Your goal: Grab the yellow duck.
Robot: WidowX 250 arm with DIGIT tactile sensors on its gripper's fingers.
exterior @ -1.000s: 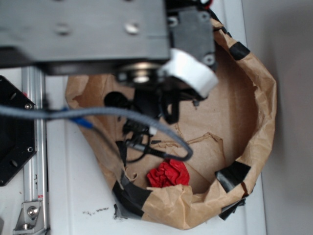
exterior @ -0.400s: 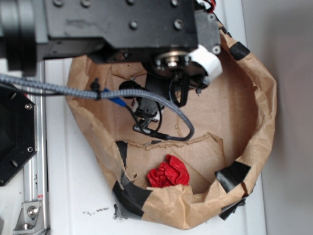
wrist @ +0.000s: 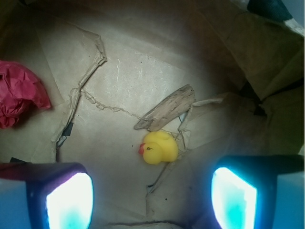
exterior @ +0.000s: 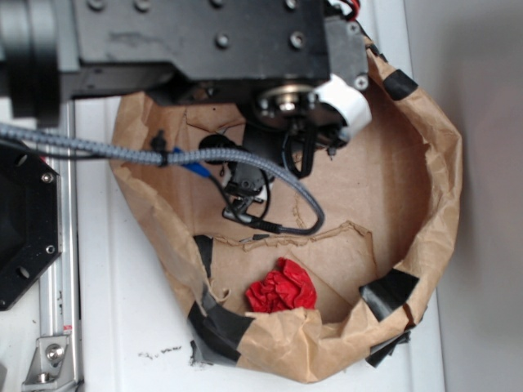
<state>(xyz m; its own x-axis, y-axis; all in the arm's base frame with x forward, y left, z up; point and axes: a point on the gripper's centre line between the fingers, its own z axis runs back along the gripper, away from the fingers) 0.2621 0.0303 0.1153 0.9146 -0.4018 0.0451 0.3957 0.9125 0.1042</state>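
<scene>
Inside a brown paper basin [exterior: 437, 163], patched at the rim with strips of black tape [exterior: 392, 287], the following items are seen, listed left to right from the wrist view. Item one: red crumpled paper wad [wrist: 18, 98], lying at the far left edge against the paper floor; the same wad appears near the front wall in the exterior view [exterior: 282, 287]. Item two: raised creases and torn seams in the paper floor [wrist: 90, 78], running diagonally toward the centre. Item three: brown flat sliver of wood [wrist: 167, 109], lying at a slant near the middle. Item four: yellow duck [wrist: 159, 147], small, rounded, orange-red beak pointing left, lying on its side just below the lower end of the wood sliver, close to it but whether touching cannot be told. Item five: gripper [wrist: 151, 193], jaws spread wide apart and grasping nothing, its two fingers [wrist: 66, 198] at the lower corners of the frame, brightly lit; the duck lies between them and slightly ahead, untouched. Exterior view: black arm body [exterior: 188, 41] with a grey braided cable [exterior: 106, 147] overhangs the basin and hides the duck there; the basin rests on a white table [exterior: 122, 327].
</scene>
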